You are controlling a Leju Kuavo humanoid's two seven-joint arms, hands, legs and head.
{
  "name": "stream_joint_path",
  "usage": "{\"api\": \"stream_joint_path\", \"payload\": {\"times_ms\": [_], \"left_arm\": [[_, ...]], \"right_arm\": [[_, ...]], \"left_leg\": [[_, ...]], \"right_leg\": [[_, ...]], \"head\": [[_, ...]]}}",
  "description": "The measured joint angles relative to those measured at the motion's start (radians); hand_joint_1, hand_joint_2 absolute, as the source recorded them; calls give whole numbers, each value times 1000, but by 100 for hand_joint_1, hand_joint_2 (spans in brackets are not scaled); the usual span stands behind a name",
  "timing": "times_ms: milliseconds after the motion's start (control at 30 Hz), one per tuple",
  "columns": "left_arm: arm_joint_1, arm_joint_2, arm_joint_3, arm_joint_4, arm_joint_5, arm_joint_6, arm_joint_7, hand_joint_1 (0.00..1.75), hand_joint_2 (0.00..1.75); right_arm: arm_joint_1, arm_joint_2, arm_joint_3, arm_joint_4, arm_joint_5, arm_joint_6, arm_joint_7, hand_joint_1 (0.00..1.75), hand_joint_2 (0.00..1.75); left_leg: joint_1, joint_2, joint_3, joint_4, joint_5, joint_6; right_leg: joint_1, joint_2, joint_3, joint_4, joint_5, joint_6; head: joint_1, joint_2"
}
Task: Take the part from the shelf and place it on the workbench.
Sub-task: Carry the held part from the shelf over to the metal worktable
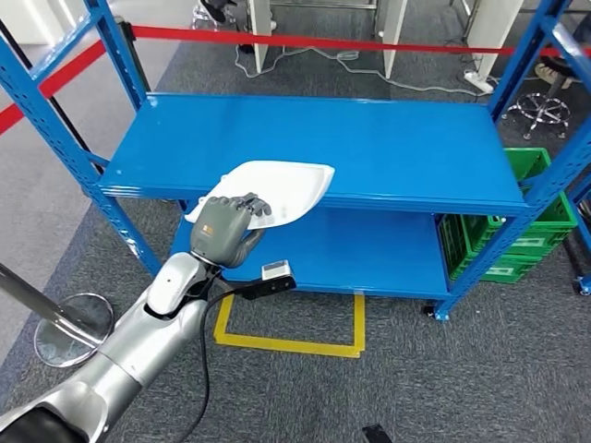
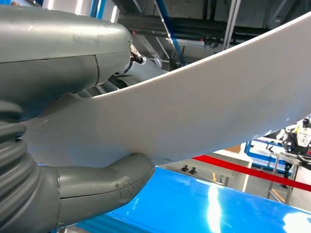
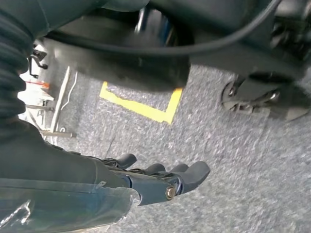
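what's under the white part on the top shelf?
The blue top shelf lies beneath the white part, whose near end overhangs the front edge. The left hand grips that end, thumb underneath. Whether it rests on the shelf or is lifted can't be told.

The left arm (image 1: 132, 346) was silver, built of smooth rounded segments with a white glossy cover near the wrist, darkening to black at the lower left of the head view. A black cable (image 1: 204, 369) looped along it to a small black bracket bearing a white-topped block (image 1: 276, 270). The left hand (image 1: 226, 231) was grey with darker fingers and a small orange marking on its back. The right hand (image 3: 161, 182) had a dark ribbed cover, dark fingers and a brass-coloured screw (image 3: 169, 192).
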Motion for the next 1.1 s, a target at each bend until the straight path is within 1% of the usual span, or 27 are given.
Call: {"api": "stream_joint_path", "payload": {"times_ms": [33, 67, 133, 167, 200, 233, 267, 300, 367, 400, 467, 500, 533, 567, 633, 667, 700, 733, 767, 800, 833, 867, 900, 933, 1000, 1033, 1100], "left_arm": [[0, 1, 0, 0, 0, 0, 0, 175, 175], [0, 2, 0, 0, 0, -1, 0, 175, 175], [1, 3, 0, 0, 0, -1, 0, 175, 175], [2, 3, 0, 0, 0, -1, 0, 175, 175], [3, 3, -1, 0, 0, -1, 0, 175, 175], [3, 4, -1, 0, 0, -1, 0, 175, 175], [3, 4, -1, 0, 0, -1, 0, 175, 175], [3, 4, -1, 0, 0, -1, 0, 175, 175], [0, 1, -1, -3, 0, -1, 0, 175, 175], [-1, 0, -1, -4, 0, -1, 0, 175, 175], [1, 1, -3, -5, 0, -1, 0, 175, 175], [3, 2, -4, -5, -1, -1, 0, 175, 175], [6, 3, -5, -4, -1, -2, 0, 175, 175], [7, 3, -6, -4, -1, -2, 0, 175, 175], [7, 3, -8, -4, -2, -2, 0, 175, 175], [8, 3, -9, -4, -3, -2, 0, 175, 175], [8, 4, -10, -4, -3, -2, 0, 175, 175], [9, 5, -11, -4, -3, -2, 0, 175, 175], [9, 5, -12, -4, -3, -2, 0, 175, 175], [9, 6, -12, -4, -3, -3, 0, 175, 175], [9, 7, -12, -4, -3, -2, 0, 175, 175], [9, 7, -12, -4, -4, -2, 0, 175, 175], [9, 8, -12, -5, -5, -2, 0, 175, 175], [9, 8, -13, -5, -7, -2, 0, 175, 175], [10, 8, -14, -5, -11, -2, -1, 175, 175], [11, 9, -14, -5, -14, -2, -1, 175, 175], [13, 10, -14, -5, -17, -2, -1, 175, 175]], "right_arm": [[1, 0, 0, 0, 0, 0, 0, 0, 175], [1, 0, 0, 0, 0, -1, 0, 0, 175], [1, 0, 0, 0, 0, -1, 0, 0, 175], [2, 0, 0, 0, 0, -1, 0, 0, 175], [1, 0, 0, 0, 0, -1, -1, 0, 175], [1, 0, 0, 0, 0, -1, -1, 0, 175], [-1, 0, 0, 0, 0, -1, -1, 0, 175], [-3, 0, 0, 0, -1, -1, -2, 0, 175], [-7, 0, 0, 0, -1, -1, -2, 0, 175], [-7, 0, 0, 0, -1, 0, -2, 0, 175], [-5, 0, 0, 0, -2, -1, -3, 0, 175], [-4, 0, -1, 0, -2, -1, -3, 0, 175], [-4, 0, -1, 0, -3, -1, -3, 0, 175], [-5, 0, -2, 0, -3, -1, -4, 0, 175], [-9, 0, -3, 0, -3, -1, -4, 0, 175], [-10, 0, -3, 0, -3, -1, -4, 0, 175], [-10, 0, -3, 0, -3, -1, -4, 0, 175], [-9, 0, -3, 0, -3, -1, -4, 0, 175], [-8, 0, -3, 0, -3, 0, -3, 0, 175], [-6, 0, -3, 0, -3, 0, -4, 0, 175], [-5, 0, -3, 0, -5, 0, -5, 0, 175], [-4, 0, -3, 0, -7, 2, -7, 0, 175], [-4, 0, -4, 0, -11, 5, -9, 0, 175], [-3, 0, -4, 0, -16, 9, -12, 0, 175], [0, 0, -8, 0, -26, 17, -14, 0, 175], [2, 0, -11, 0, -30, 19, -16, 0, 175], [4, 0, -17, 0, -33, 19, -18, 0, 175]], "left_leg": [[1, 0, -11, 27, -35, -6], [2, -1, -27, 74, -85, -11], [3, 0, -60, 204, -178, -17], [3, 0, -67, 258, -191, -18], [3, 0, -63, 287, -178, -18], [4, 0, -44, 286, -148, -17], [4, 0, -9, 254, -119, -15], [4, 0, 45, 196, -107, -13], [2, -1, 152, 49, -132, -3], [0, -2, 181, 0, -148, 3], [-3, -2, 178, -30, -143, 18], [-3, 0, 169, -31, -131, 26], [-2, 2, 158, -32, -119, 34], [0, 3, 146, -32, -106, 40], [-2, 4, 118, -32, -82, 47], [-3, 4, 103, -31, -70, 47], [-4, 4, 88, -31, -58, 47], [-4, 3, 73, -30, -46, 46], [-4, 2, 59, -29, -35, 44], [-4, 1, 47, -29, -25, 41], [-5, 0, 37, -27, -18, 37], [-6, 0, 31, -26, -11, 32], [-7, 2, 28, -24, -4, 27], [-7, 3, 26, -24, 2, 22], [-4, 5, 22, -22, 4, 10], [-3, 5, 15, -8, -14, 4], [-1, 3, -21, 83, -91, -8]], "right_leg": [[-2, -2, -11, -1, 11, -8], [-3, -3, -25, -2, 24, -14], [-3, -4, -57, -1, 49, -18], [-3, -4, -73, -1, 62, -18], [-3, -4, -90, -1, 75, -17], [-3, -4, -107, 0, 88, -16], [-3, -4, -122, 0, 101, -13], [-2, -3, -135, 1, 113, -10], [1, -2, -151, 2, 135, 0], [1, -2, -157, -1, 148, 5], [-2, -3, -166, -12, 174, 16], [-4, -3, -172, -12, 168, 21], [-5, -2, -181, 6, 141, 26], [-5, -2, -192, 48, 94, 30], [-4, -2, -215, 182, -12, 36], [-4, -2, -220, 244, -37, 37], [-3, -2, -213, 282, -37, 36], [-3, -2, -191, 287, -18, 35], [-3, -2, -153, 255, 8, 34], [-3, -2, -101, 194, 19, 31], [-2, -2, -42, 116, 13, 28], [-1, -2, 4, 49, -2, 24], [1, -1, 31, 2, -20, 20], [3, 0, 41, -21, -27, 15], [2, 4, 31, -24, -17, 1], [0, 6, 27, -25, -9, -6], [-3, 13, 16, -26, 8, -16]], "head": [[-1, 0], [-2, 0], [-5, 0], [-4, 0], [-5, 0], [-5, 0], [-5, 0], [-5, 0], [-4, 0], [-3, 0], [-3, 0], [-4, 0], [-2, 0], [0, 0], [4, 0], [4, 0], [4, 0], [4, 0], [4, 0], [4, 0], [4, 0], [3, 0], [3, 0], [2, 0], [1, 0], [0, 0], [-1, 0]]}}
